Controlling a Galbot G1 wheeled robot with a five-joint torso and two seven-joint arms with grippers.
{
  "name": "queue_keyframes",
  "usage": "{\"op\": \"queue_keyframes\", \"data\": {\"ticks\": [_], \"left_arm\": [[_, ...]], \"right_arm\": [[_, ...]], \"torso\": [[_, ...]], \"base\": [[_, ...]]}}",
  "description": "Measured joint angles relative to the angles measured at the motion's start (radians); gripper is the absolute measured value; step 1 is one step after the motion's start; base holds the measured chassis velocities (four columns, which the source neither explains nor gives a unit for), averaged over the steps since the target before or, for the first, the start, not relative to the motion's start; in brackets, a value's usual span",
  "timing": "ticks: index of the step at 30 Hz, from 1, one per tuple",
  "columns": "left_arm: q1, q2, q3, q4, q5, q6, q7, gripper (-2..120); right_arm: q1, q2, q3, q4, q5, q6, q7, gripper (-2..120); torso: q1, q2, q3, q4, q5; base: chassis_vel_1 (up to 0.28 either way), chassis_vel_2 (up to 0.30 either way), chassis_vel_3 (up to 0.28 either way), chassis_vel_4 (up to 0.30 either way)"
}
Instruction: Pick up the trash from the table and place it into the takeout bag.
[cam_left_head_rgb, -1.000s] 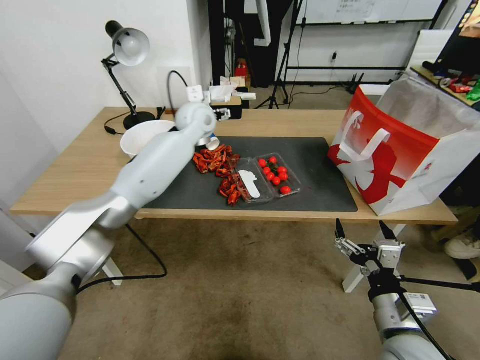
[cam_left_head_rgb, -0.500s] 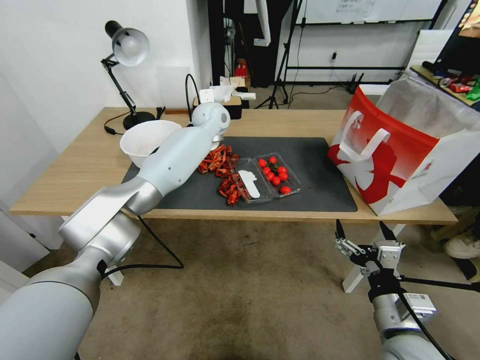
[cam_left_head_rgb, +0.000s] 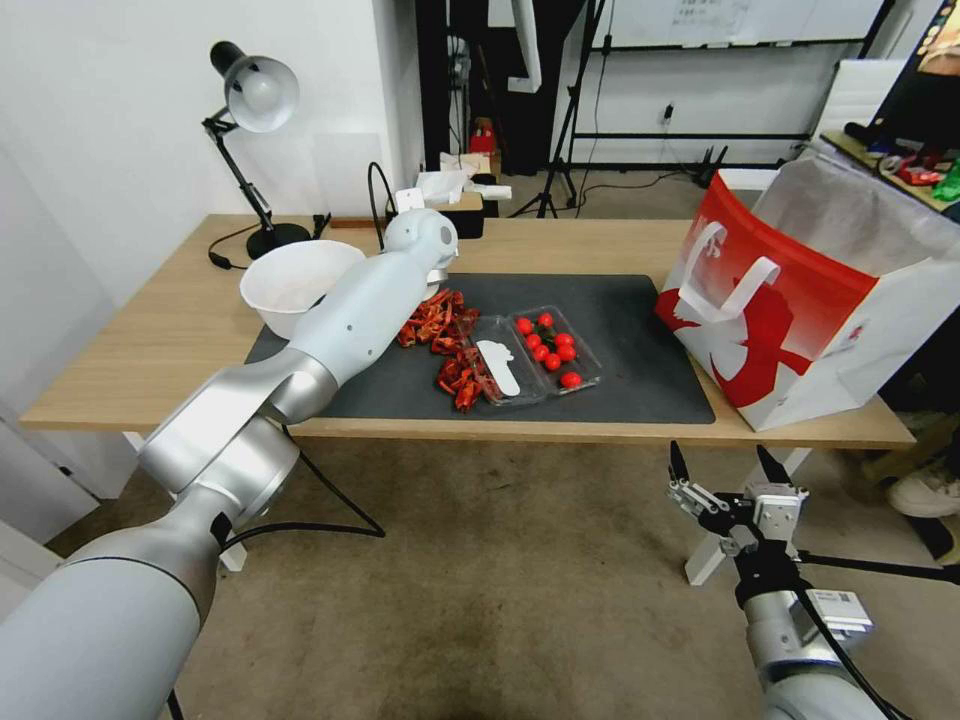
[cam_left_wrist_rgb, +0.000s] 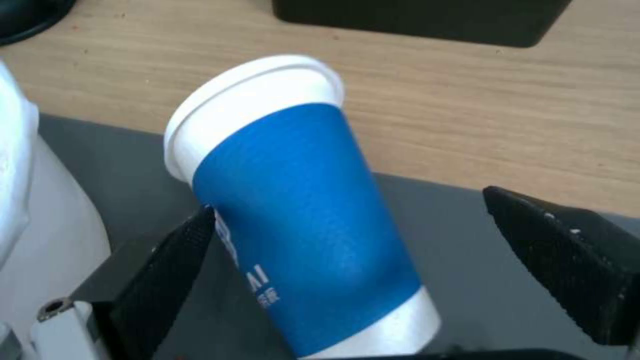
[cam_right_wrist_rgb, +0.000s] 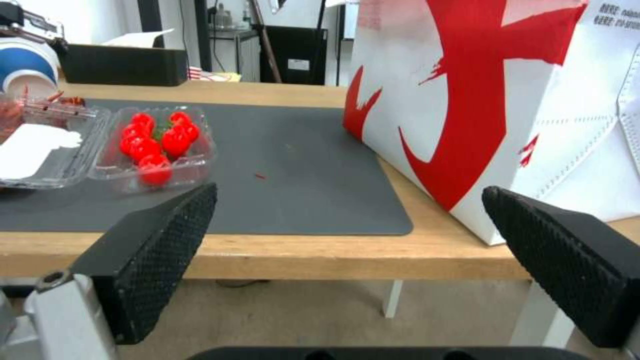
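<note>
Between the left gripper's (cam_left_wrist_rgb: 350, 250) spread jaws now lies the blue cup (cam_left_wrist_rgb: 300, 215).

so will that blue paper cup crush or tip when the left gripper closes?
Probably light and thin-walled: the blue paper cup looks like plain paper, so a hard squeeze may dent it. It lies on its side between the open left gripper fingers, already tipped over, and may roll if knocked.

Illumination was bright, even and diffuse, with only soft shadows beneath the counter (cam_left_head_rgb: 600, 250). The head view bowed straight lines toward its edges. In the left wrist view the blue paper cup (cam_left_wrist_rgb: 300, 210) appeared slightly soft, and the near jaws were blurred.
</note>
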Motion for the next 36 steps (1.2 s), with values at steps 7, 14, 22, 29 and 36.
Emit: {"op": "queue_keyframes", "data": {"ticks": [7, 14, 22, 29, 36], "left_arm": [[-0.006, -0.020, -0.032, 0.060, 0.016, -0.002, 0.022, 100], [-0.002, -0.032, -0.054, 0.074, 0.015, -0.005, 0.026, 100], [0.002, -0.048, -0.069, 0.097, 0.011, -0.006, 0.023, 79], [0.004, -0.049, -0.070, 0.107, 0.012, -0.006, 0.019, 57], [0.016, -0.043, -0.069, 0.094, 0.015, -0.009, 0.017, 45]], "right_arm": [[-0.003, 0.005, -0.005, -0.001, -0.010, 0.000, -0.002, 100], [-0.003, 0.003, -0.005, -0.001, -0.011, 0.000, -0.002, 100], [-0.007, 0.002, -0.004, 0.003, -0.011, 0.000, -0.002, 100], [-0.011, 0.003, -0.004, 0.003, -0.011, 0.000, -0.002, 100], [-0.012, 0.003, -0.004, 0.003, -0.011, 0.000, -0.002, 100]], "torso": [[0.000, 0.000, 0.000, 0.0000, 0.0000], [0.000, 0.000, 0.000, 0.0000, 0.0000], [0.000, 0.000, 0.000, 0.0000, 0.0000], [0.000, 0.000, 0.000, 0.0000, -0.0001], [0.000, 0.000, 0.000, -0.0003, 0.0001]], "base": [[0.000, 0.000, 0.000, 0.000], [0.000, 0.000, 0.000, 0.000], [0.000, 0.000, 0.000, 0.000], [0.000, 0.000, 0.000, 0.000], [0.000, 0.000, 0.000, 0.000]]}}
